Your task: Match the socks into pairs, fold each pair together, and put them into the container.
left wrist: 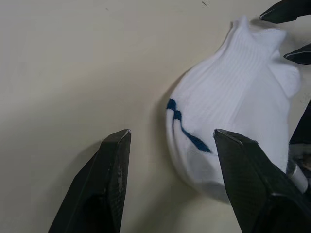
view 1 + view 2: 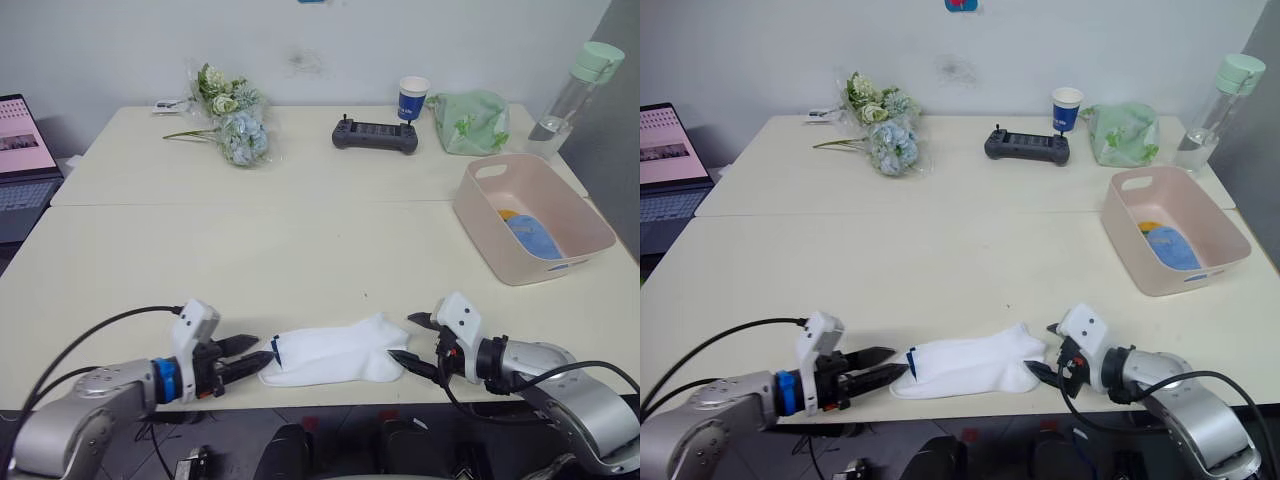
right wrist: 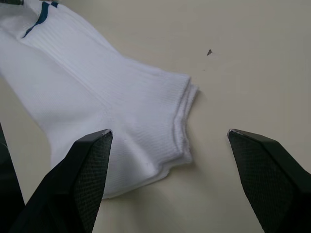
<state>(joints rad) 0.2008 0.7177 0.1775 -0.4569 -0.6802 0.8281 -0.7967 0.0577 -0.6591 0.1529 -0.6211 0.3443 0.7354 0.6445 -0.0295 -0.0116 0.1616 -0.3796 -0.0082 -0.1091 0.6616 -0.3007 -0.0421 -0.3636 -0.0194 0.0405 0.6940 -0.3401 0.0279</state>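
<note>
While the white socks (image 2: 335, 352) lie stacked as a pair at the bench's (image 2: 300, 250) near edge, left pincer (image 2: 243, 355) and right pincer (image 2: 415, 343) gape, released, one at each end, seemingly for folding; container (image 2: 480, 215) waits well apart.

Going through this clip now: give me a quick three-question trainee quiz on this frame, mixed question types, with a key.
1. True or false: the white socks lie inside the pink tub.
2. Which sock colours show in the tub? A) orange and blue B) white only C) none
3. The left gripper and right gripper are both ____.

Key: 1 false, they lie on the table between the grippers; 2 A; 3 open.
</note>
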